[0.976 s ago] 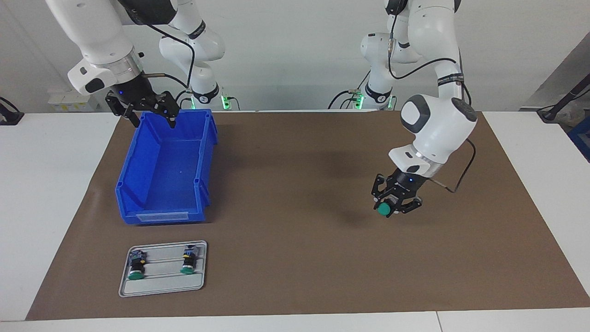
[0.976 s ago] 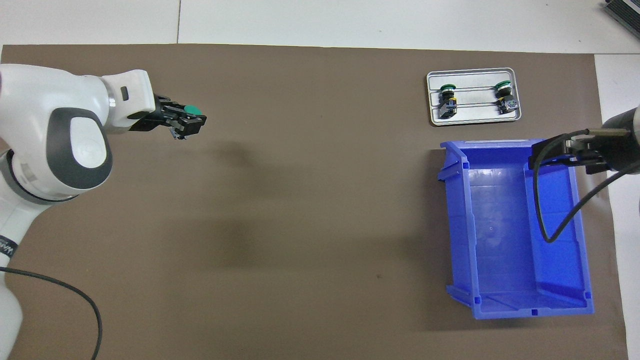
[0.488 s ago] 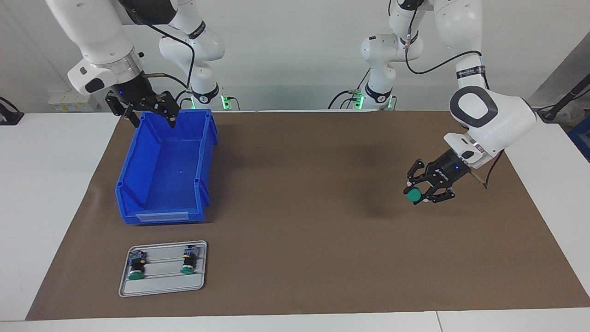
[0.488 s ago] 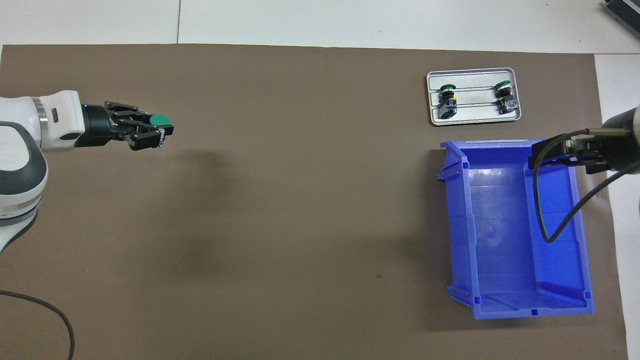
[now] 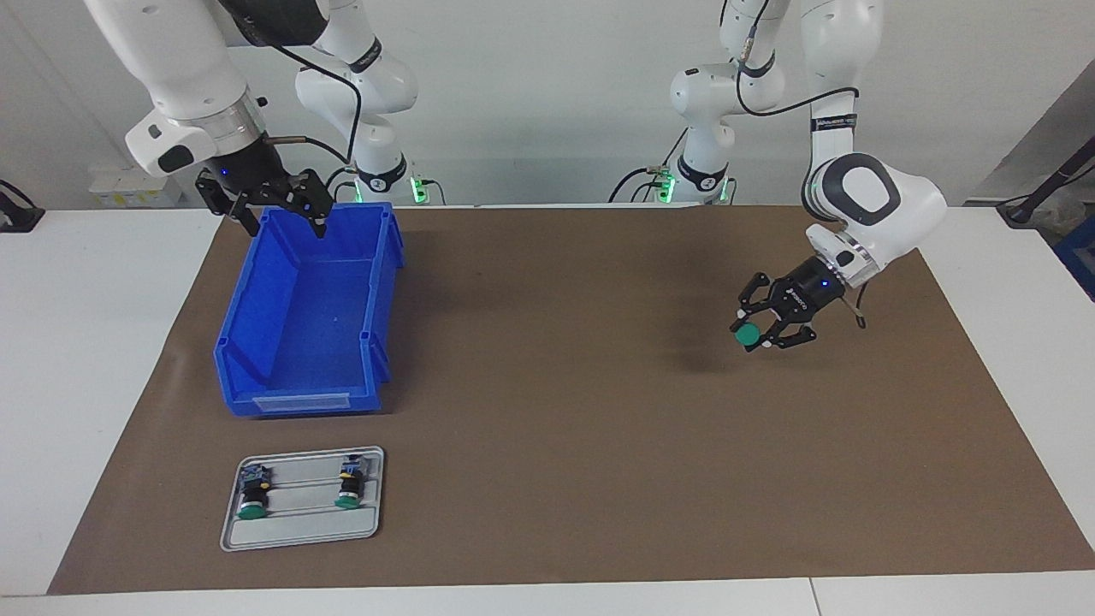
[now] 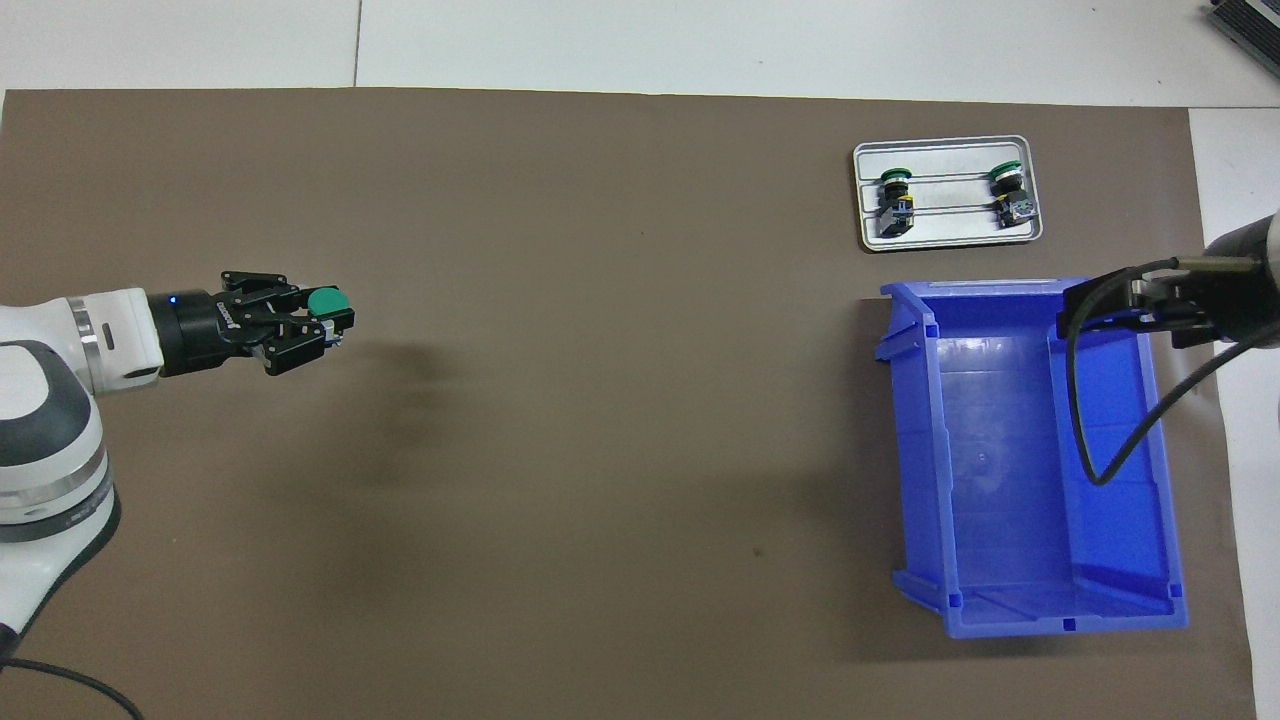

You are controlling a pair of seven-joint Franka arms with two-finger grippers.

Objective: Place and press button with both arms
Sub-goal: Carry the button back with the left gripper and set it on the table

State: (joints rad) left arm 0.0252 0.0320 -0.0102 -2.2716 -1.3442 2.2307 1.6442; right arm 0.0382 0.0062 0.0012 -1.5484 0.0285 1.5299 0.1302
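Observation:
My left gripper (image 5: pixel 764 329) (image 6: pixel 325 325) is shut on a green-capped button (image 5: pixel 749 335) (image 6: pixel 326 301) and holds it in the air over the brown mat toward the left arm's end of the table. Two more green-capped buttons (image 5: pixel 251 496) (image 5: pixel 349 485) lie on a small grey tray (image 5: pixel 299 530) (image 6: pixel 945 238). My right gripper (image 5: pixel 272 210) (image 6: pixel 1100 305) hangs over the blue bin (image 5: pixel 257 299) (image 6: pixel 1035 600) at its end nearest the tray, with fingers spread and nothing between them.
The brown mat (image 5: pixel 556 445) covers most of the white table. The blue bin stands toward the right arm's end of the table. The tray lies farther from the robots than the bin.
My left gripper has swung with the button toward the left arm's end of the table, then drawn back toward the robots. The right arm has not moved.

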